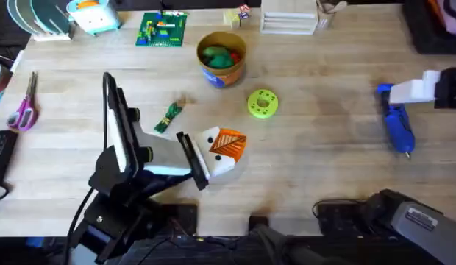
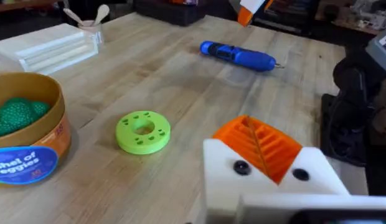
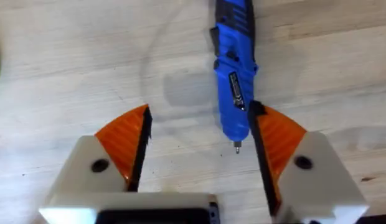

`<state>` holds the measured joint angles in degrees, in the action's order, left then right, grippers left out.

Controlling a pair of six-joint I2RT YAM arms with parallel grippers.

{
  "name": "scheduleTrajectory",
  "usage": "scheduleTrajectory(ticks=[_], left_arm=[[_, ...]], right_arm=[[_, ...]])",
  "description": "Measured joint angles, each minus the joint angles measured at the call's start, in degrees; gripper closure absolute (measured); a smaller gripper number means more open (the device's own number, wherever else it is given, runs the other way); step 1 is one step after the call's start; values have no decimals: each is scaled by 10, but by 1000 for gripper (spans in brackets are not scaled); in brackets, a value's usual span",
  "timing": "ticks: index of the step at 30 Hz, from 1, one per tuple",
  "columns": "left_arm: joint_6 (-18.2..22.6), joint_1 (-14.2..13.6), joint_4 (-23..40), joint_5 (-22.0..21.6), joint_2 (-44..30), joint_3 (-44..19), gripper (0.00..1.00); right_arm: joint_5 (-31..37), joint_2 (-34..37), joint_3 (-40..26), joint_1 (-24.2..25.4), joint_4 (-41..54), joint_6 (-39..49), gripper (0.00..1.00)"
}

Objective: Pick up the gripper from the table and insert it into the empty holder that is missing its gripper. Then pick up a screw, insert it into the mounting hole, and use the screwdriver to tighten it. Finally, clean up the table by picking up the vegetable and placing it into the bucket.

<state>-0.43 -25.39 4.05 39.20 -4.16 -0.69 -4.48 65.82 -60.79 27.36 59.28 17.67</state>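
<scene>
Clearly spread, the right gripper (image 3: 196, 155) straddles the tip of the blue screwdriver (image 3: 233, 74) lying on the wooden table (image 1: 323, 154). Left gripper (image 1: 222, 151): closed. Near the bucket (image 1: 221, 59), the dark-green vegetable (image 1: 169, 116) lies partly blurred.

On the pale wooden table (image 1: 316, 154), the left gripper (image 1: 222, 151) sits low near the middle, its white fingers carrying orange ribbed pads (image 1: 229, 143) pressed together. Just beyond it lies the vegetable (image 1: 168, 118), small and dark green, flat on the wood. The bucket (image 1: 221, 59) stands farther back (green toy produce inside, blue band at its base), with a yellow-green disc (image 1: 262, 104) beside it. At the far right, the right gripper (image 1: 393, 93) hovers over the tip end of the blue screwdriver (image 1: 399, 128), which lies with its tip toward the near edge. Purple-handled scissors (image 1: 25, 105) rest at the left, and a green brick plate (image 1: 162, 29) at the back.
</scene>
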Motion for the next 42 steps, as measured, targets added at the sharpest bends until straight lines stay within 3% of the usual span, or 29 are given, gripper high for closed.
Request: scheduleTrajectory(ticks=[17, 42], left_arm=[[0, 0, 2, 0, 0, -1, 990], [0, 0, 3, 0, 0, -1, 990]], right_arm=[[6, 198, 4, 8, -59, 150, 105], [16, 280, 5, 31, -181, 271, 97]])
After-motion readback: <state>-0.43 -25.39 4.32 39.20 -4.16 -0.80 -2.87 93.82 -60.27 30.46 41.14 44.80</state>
